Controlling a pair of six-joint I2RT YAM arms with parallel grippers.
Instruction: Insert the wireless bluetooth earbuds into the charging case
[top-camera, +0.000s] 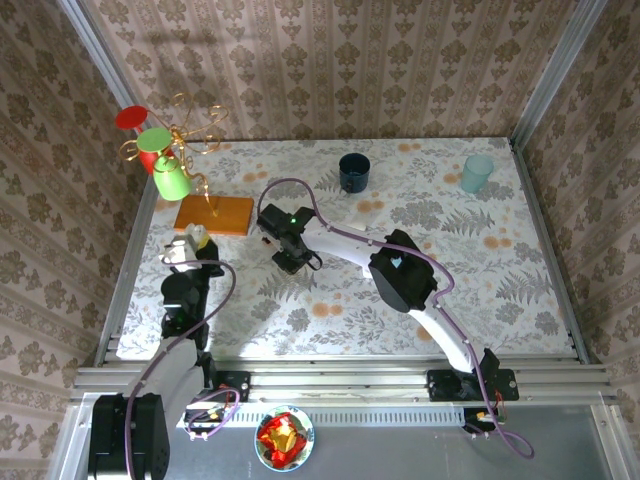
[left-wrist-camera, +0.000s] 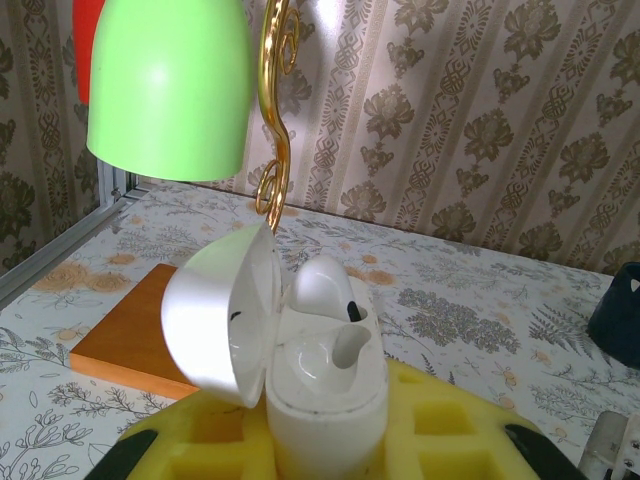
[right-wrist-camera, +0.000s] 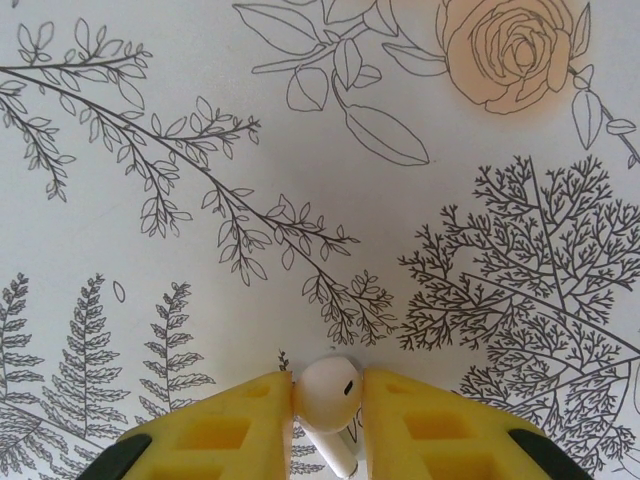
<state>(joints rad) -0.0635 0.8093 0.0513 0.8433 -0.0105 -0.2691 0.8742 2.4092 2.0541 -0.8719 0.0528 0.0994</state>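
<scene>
The left gripper (left-wrist-camera: 325, 445) is clamped on the open charging case (left-wrist-camera: 325, 385) — one earbud (left-wrist-camera: 322, 285) already seated. Over the table (right-wrist-camera: 300, 150), the right gripper (right-wrist-camera: 328, 405) pinches a second earbud (right-wrist-camera: 326, 388) by its bulb — light, glossy, probably slippery, so squeeze gently

1 earbud (left-wrist-camera: 322, 285) sits in the open case (left-wrist-camera: 325, 390), left of the other earbud (right-wrist-camera: 328, 392) in the right gripper (right-wrist-camera: 328, 388).

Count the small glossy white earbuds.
2. One white earbud sits in the open white charging case in the left gripper; another is pinched in the right gripper. Others may be hidden.
</scene>
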